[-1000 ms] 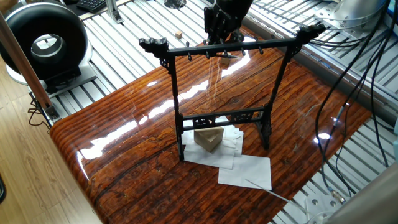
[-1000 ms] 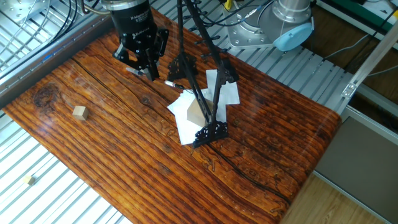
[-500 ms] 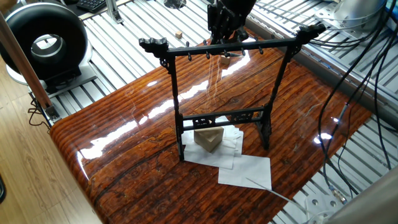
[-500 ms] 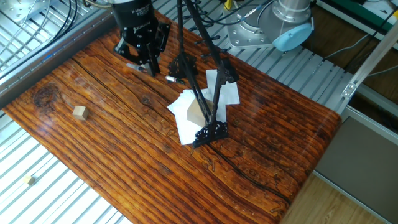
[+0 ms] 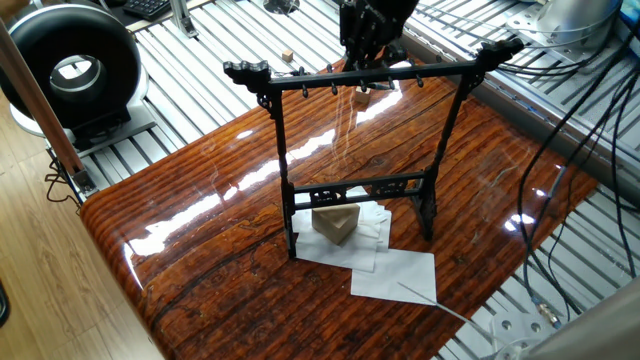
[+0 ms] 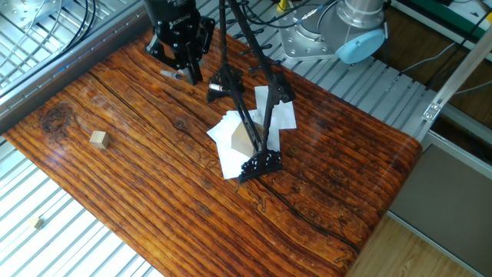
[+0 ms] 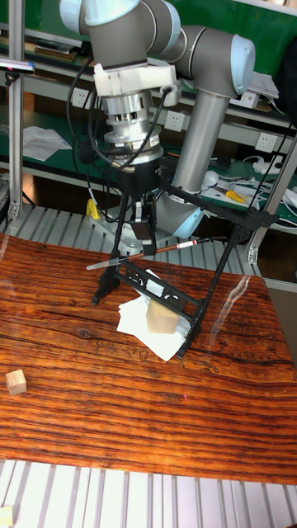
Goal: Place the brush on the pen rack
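in the tall fixed view a small wooden cube (image 7: 15,381) lies nearest, at the left of the striped wooden surface (image 7: 165,412), well apart from everything else; the other fixed view shows the same cube alone on the bare planks. farther in, white paper sheets (image 7: 136,318) lie spread on the surface, and a pale tan block (image 7: 162,318) sits on them. the pen rack (image 7: 210,285) stands over the sheets, its feet at the edge of the paper, its ornate lower rail just in front of the block and its two uprights rising to a top crossbar with a row of small pegs. in one fixed view the rack (image 5: 360,150) stands upright, and a thin pale rod (image 5: 430,303) hangs near the camera, in front of the nearest sheet toward the surface's edge.

behind the rack the arm's end effector (image 7: 138,216) points down at a slant, its fingers closed on the brush (image 7: 144,254). the brush is off the surface, held roughly level with a slight tilt, its pale tip to the left and its reddish shaft with a white band reaching right toward the rack's crossbar. whether the brush touches a peg cannot be told. in one fixed view the end effector (image 5: 368,58) hangs just behind the crossbar, near its middle
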